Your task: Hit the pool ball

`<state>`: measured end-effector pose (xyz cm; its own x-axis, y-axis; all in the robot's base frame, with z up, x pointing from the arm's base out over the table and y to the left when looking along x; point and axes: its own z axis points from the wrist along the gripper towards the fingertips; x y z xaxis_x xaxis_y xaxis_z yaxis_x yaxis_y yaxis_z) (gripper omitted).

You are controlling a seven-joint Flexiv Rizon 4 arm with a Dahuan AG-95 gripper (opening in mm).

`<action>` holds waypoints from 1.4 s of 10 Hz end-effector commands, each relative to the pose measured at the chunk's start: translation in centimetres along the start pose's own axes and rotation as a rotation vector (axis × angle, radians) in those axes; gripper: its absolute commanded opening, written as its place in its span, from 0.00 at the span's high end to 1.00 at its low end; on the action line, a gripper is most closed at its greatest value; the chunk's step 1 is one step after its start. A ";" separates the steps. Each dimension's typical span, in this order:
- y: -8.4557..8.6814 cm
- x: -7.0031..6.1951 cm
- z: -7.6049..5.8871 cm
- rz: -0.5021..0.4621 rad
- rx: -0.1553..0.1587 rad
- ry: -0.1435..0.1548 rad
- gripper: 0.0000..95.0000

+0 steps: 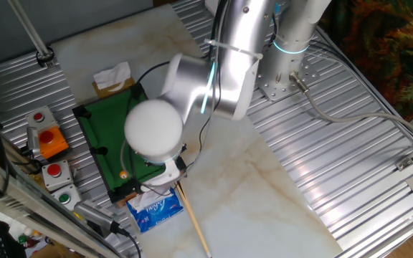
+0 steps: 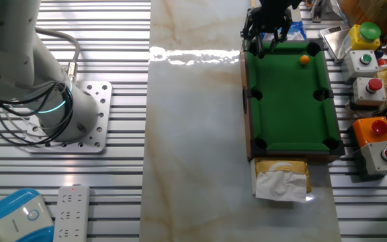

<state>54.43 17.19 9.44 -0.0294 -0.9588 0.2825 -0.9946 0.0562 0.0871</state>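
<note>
- One fixed view looks down on the silver arm [image 1: 221,64], whose round white joint cap hides much of the green mini pool table [image 1: 102,129] beneath it.
- Just below that cap, the pool ball [image 1: 124,174] shows as a small orange dot on the felt, near the table's end rail closest to the blue tissue packet [image 1: 155,208].
- A thin wooden cue stick [image 1: 192,222] runs from beside the arm's wrist out across the marble worktop [image 1: 264,186], slanting away from the pool table.
- The other fixed view shows the pool ball [image 2: 304,59] lying on the felt near the far end rail, between the two corner pockets and closer to the one beside the button boxes.
- In that view the end effector [image 2: 269,27] hangs over the far end rail of the pool table [image 2: 287,101], near the ball but apart from it; it looks dark and crowded, and I cannot tell whether its fingers are clenched or released.
- A box of tissues [image 2: 281,178] sits touching the near end of the pool table.
- Grey boxes with red and green push buttons [image 2: 371,84] stand beside the long side of the pool table.
</note>
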 end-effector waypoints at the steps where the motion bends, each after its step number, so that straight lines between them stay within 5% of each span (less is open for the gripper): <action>1: 0.4 0.1 0.4 0.006 0.007 0.008 0.40; 2: 0.5 0.1 0.6 0.004 0.007 0.013 0.60; 3: 0.6 0.1 0.6 0.007 0.010 0.022 0.60; 4: 0.6 0.0 0.7 0.008 0.015 0.030 0.80; 5: 0.6 0.1 0.7 0.013 0.018 0.034 0.80; 6: 0.6 0.1 0.7 0.013 0.024 0.031 1.00; 10: 0.7 0.1 0.6 -0.015 0.056 0.023 1.00; 14: 1.3 2.2 -0.7 -0.035 0.060 -0.047 1.00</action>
<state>53.12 15.11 10.87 0.0018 -0.9715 0.2370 -0.9991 0.0082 0.0411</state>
